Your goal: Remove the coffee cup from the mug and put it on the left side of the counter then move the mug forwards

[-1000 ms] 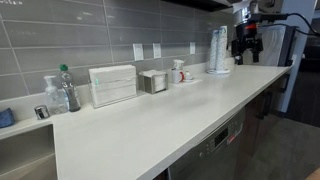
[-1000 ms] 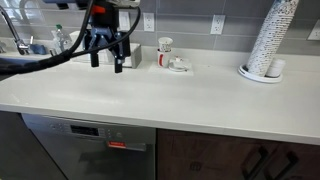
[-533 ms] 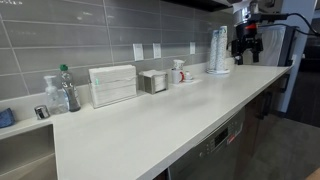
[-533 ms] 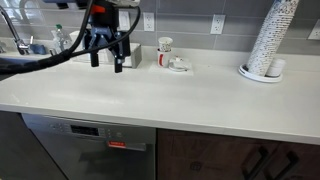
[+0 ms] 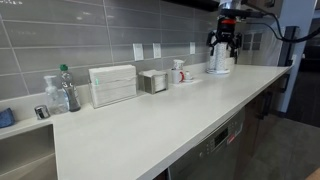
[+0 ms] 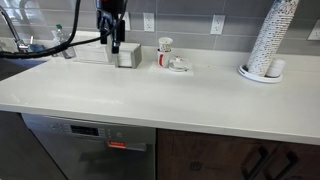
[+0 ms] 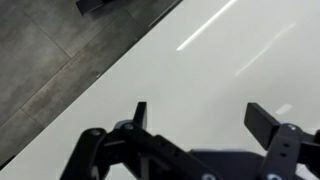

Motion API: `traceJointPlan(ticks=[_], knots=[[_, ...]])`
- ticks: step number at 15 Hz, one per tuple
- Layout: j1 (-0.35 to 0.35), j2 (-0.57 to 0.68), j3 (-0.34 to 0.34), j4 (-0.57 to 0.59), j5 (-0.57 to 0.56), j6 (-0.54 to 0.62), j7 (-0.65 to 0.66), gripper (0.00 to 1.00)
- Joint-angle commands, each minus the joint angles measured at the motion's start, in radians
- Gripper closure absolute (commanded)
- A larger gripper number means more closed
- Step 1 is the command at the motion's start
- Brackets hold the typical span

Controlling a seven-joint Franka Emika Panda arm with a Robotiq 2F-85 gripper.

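Claw [image 7: 200, 120] open, empty, abv counter [image 7: 235, 60].

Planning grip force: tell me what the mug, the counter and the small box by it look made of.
The mug: likely glazed ceramic, white with red accents, though too small to confirm. The counter: smooth off-white laminate or stone, glossy, with streaky light reflections. The box: probably metal, grey with a dull sheen.
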Motion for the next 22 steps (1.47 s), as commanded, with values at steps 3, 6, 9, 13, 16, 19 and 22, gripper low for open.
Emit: traceJointPlan(ticks=[3, 6, 9, 13, 16, 19, 22], knots=[[-0.007, 0.204, 0.006, 0.244, 0.166, 0.005, 0.248, 0.00], [-0.010, 0.285, 0.003, 0.327, 0.232, 0.067, 0.371, 0.00], [-0.002, 0.349, 0.004, 0.381, 0.270, 0.181, 0.500, 0.00], [0.020, 0.420, 0.001, 0.437, 0.251, 0.352, 0.700, 0.00], [0.007, 0.404, 0.015, 0.419, 0.243, 0.339, 0.669, 0.00], [0.008, 0.411, 0.015, 0.428, 0.243, 0.342, 0.684, 0.00], [0.029, 0.453, 0.003, 0.474, 0.232, 0.369, 0.809, 0.00]])
